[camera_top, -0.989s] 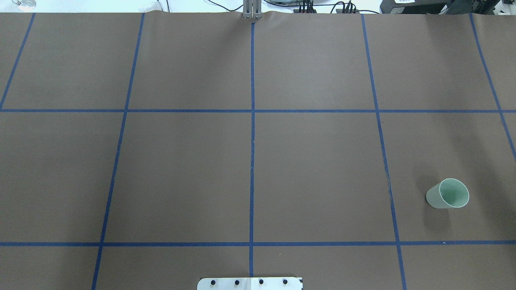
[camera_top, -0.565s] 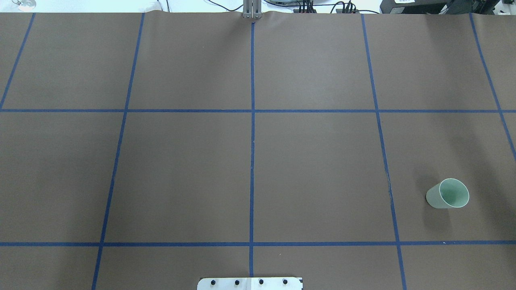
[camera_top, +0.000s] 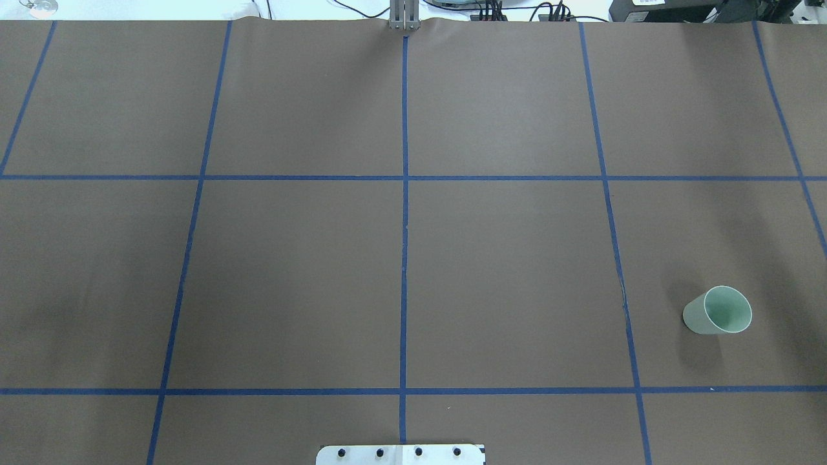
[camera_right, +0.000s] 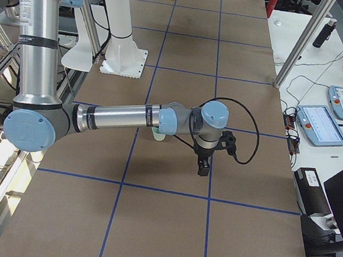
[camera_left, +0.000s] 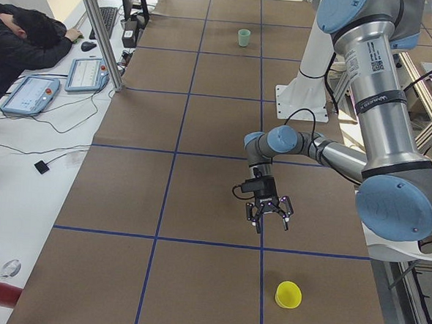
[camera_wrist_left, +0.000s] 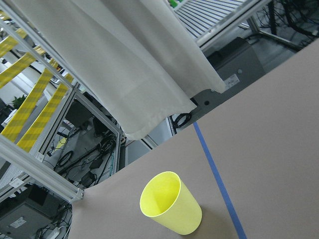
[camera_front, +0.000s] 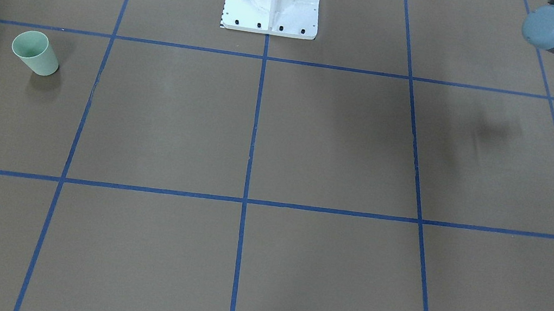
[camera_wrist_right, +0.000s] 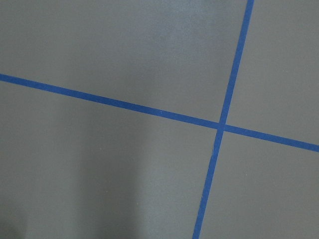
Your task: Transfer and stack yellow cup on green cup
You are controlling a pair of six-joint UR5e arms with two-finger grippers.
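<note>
Yellow cup (camera_left: 288,294) stands untouched on the table (camera_left: 199,190), lower right of the left-side view, spread left claw (camera_left: 269,222) nearby: apparently the approach step, next lower and pinch; right claw (camera_right: 202,168) state cannot be told.

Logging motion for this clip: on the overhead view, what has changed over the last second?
Nothing visibly changed. The green cup stands upright in the same spot on the table, and no arm has come into that view.
</note>
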